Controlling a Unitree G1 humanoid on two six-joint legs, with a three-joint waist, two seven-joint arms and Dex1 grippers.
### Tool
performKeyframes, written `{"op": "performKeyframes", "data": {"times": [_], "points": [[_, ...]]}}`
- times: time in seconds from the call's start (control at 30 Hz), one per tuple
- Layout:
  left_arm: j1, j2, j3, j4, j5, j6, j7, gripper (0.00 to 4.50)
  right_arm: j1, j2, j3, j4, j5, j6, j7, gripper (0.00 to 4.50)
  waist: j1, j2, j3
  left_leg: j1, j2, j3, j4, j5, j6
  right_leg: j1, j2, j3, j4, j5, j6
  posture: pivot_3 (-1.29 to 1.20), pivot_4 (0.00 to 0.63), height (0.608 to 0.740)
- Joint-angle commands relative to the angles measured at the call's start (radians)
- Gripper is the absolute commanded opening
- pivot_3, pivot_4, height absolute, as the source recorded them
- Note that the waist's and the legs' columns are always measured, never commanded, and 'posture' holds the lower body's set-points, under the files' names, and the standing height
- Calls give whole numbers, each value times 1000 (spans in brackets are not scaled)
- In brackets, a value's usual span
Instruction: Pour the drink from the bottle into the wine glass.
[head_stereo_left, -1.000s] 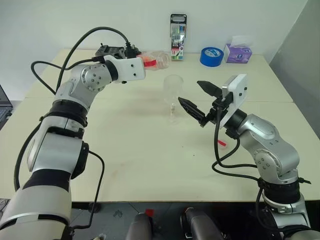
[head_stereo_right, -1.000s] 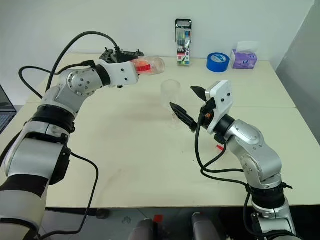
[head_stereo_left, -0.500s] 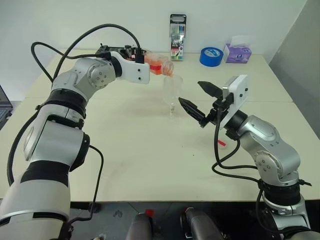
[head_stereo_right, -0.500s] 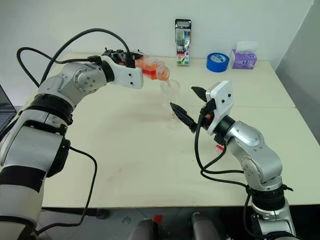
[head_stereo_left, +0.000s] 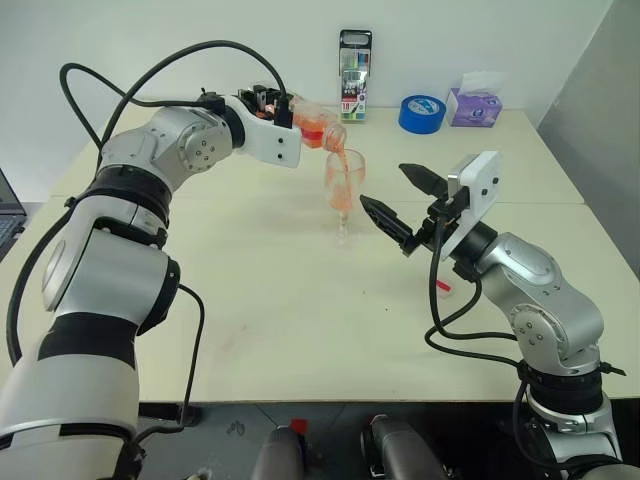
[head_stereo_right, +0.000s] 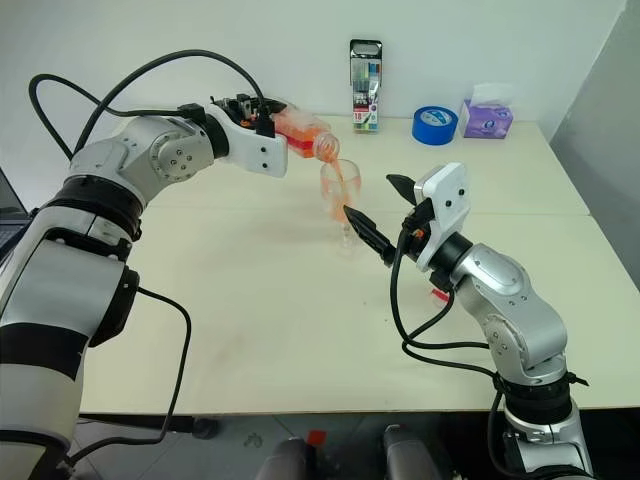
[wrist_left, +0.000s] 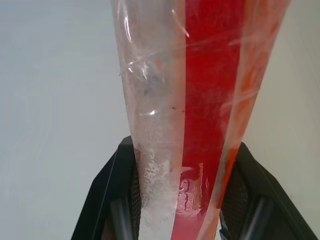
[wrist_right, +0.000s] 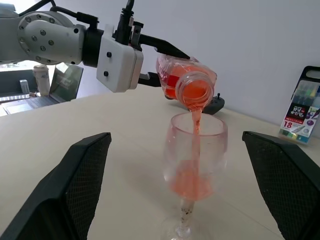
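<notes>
Pouring was underway — the left gripper (head_stereo_left: 283, 108) clamped the thin, crushable bottle (head_stereo_left: 315, 125) mid-body, tilted over the glass (head_stereo_left: 343, 190), drink (wrist_right: 192, 170) streaming. That fragile, tippy glass stood just beyond the right gripper (head_stereo_left: 400, 196)'s wide-open fingers — best steadied at its stem.

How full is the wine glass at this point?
Partly filled. The wine glass holds a shallow pool of orange drink low in its bowl, with a stream falling from the tipped bottle.

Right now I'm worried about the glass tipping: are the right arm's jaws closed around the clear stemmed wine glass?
No: the right gripper has its jaws wide apart, just short of the clear stemmed wine glass, touching nothing.
</notes>
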Motion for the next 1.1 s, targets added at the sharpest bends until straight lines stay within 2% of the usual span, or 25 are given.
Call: {"op": "performKeyframes", "data": {"times": [0.03,0.77,1.03,1.1], "points": [[-55,21,-3,-2,9,-2,31,1670,-3,1,-21,-41,5,-8,-7,4500,0,0,0,0,0,0,0,0,0,0,0,0,0,0,0,0,150,740],[-69,16,-11,16,11,9,33,1670,3,-1,-22,-35,0,-15,-4,4500,0,0,0,0,0,0,1,0,0,0,0,0,1,0,0,0,150,740],[-28,-21,104,23,-165,35,-147,1670,2,-1,-22,-38,3,-8,-6,4500,0,0,0,0,0,0,1,0,0,0,0,-1,2,0,0,0,150,740],[-11,-39,167,19,-254,61,-229,1670,1,-1,-22,-41,6,-5,-6,4500,0,0,0,0,0,0,2,0,0,0,0,-1,2,0,0,0,150,740]]}}
